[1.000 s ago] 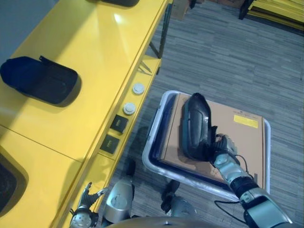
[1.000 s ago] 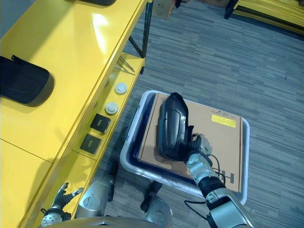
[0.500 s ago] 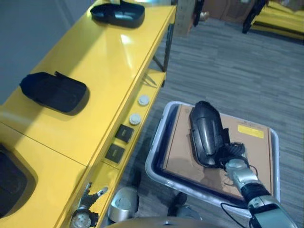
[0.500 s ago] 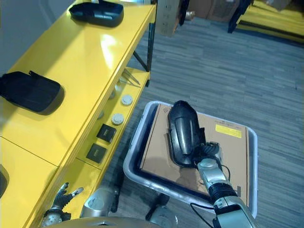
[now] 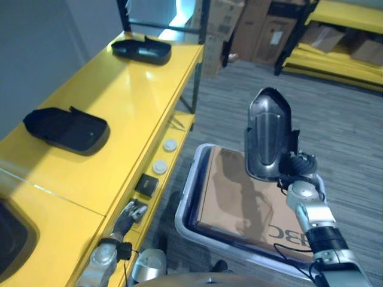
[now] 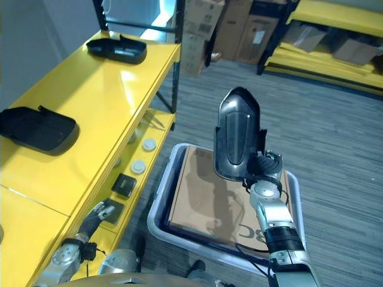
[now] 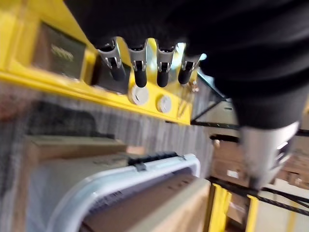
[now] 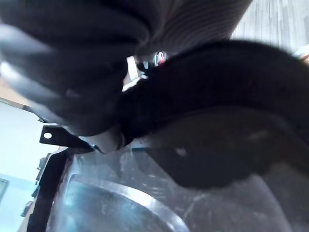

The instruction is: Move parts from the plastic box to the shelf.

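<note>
A glossy yellow shelf [image 5: 137, 101] stands left above grey striped carpet [image 5: 335, 113]; the right hand [image 5: 296, 173] has its fingers clamped on a shiny black moulded part [image 5: 266, 134], while the left hand [image 5: 128, 214] hangs slack-fingered.

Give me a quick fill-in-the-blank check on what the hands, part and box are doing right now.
1. The right hand holds the dark part ____ the plastic box.
2. The box contains a flat sheet of ____.
3. The left hand, holding nothing, hangs beside the ____ shelf.
4. Two other dark parts lie ____ the shelf.

Missing: above; cardboard; yellow; on
</note>
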{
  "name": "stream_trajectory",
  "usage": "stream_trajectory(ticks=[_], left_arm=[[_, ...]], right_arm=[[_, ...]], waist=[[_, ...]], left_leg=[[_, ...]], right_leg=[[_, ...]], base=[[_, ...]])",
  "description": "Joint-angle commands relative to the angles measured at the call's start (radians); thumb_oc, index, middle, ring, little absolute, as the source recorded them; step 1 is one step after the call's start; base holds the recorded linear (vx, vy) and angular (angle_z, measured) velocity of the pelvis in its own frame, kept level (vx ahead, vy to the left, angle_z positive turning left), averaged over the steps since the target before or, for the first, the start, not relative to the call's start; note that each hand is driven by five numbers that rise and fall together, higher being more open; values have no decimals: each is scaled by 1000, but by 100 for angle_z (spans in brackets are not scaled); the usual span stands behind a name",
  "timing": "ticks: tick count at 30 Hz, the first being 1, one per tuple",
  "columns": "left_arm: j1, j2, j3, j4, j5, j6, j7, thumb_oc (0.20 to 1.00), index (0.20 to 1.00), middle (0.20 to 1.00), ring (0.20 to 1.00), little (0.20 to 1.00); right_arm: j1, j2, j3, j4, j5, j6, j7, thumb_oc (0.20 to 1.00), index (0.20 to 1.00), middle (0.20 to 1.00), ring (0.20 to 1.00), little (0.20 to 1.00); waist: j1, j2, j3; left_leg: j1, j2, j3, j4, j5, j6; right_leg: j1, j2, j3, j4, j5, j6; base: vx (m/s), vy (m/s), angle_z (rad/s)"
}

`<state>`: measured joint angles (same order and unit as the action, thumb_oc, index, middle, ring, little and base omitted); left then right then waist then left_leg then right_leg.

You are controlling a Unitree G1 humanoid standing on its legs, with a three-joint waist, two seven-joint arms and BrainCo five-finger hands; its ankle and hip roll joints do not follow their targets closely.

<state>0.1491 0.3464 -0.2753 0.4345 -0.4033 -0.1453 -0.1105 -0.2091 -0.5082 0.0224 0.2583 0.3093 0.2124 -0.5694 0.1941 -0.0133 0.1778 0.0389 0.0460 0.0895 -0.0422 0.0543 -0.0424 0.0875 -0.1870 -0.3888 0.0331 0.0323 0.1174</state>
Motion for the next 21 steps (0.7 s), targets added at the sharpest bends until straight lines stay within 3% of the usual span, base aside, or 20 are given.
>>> stream_trajectory(ticks=[1, 3, 9, 15, 21], left_arm=[[-42, 30, -22, -100, -175, 25, -120, 1000, 1000, 1000, 1000, 1000], [-91, 16, -34, -209, -302, 103, -159, 1000, 1000, 1000, 1000, 1000], [-282, -49, -131, -341, -451, 212, -83, 1000, 1000, 1000, 1000, 1000], [-445, -125, -197, -299, -487, 304, -2, 1000, 1000, 1000, 1000, 1000], [-455, -130, -199, -294, -477, 318, 6, 1000, 1000, 1000, 1000, 1000]], right_arm=[[-44, -26, 20, -26, -43, -36, 8, 200, 200, 200, 200, 200], [-54, -3, 51, -17, -54, -36, 12, 200, 200, 200, 200, 200], [-137, 56, 170, 31, -74, -43, 25, 200, 200, 200, 200, 200], [-224, 114, 296, 41, -116, -5, 52, 200, 200, 200, 200, 200], [-231, 118, 303, 43, -120, -3, 53, 200, 200, 200, 200, 200]], waist=[[17, 14, -58], [12, 12, -65], [-14, 3, -79], [-50, 0, -98], [-52, 1, -98]], left_leg=[[-8, 49, 37, 18, -28, -3], [-3, 51, 38, 20, -28, -3], [2, 59, 47, 28, -27, -7], [14, 63, 68, 30, -27, -13], [16, 63, 70, 28, -27, -14]], right_leg=[[-3, -67, 31, 10, -1, 76], [4, -67, 32, 2, 4, 75], [8, -61, 45, -12, 14, 74], [10, -57, 69, -29, 23, 74], [11, -57, 70, -31, 24, 74]], base=[[-1, -42, -6], [-16, -62, -14], [-13, -52, -5], [3, -1, -8], [2, 1, -6]])
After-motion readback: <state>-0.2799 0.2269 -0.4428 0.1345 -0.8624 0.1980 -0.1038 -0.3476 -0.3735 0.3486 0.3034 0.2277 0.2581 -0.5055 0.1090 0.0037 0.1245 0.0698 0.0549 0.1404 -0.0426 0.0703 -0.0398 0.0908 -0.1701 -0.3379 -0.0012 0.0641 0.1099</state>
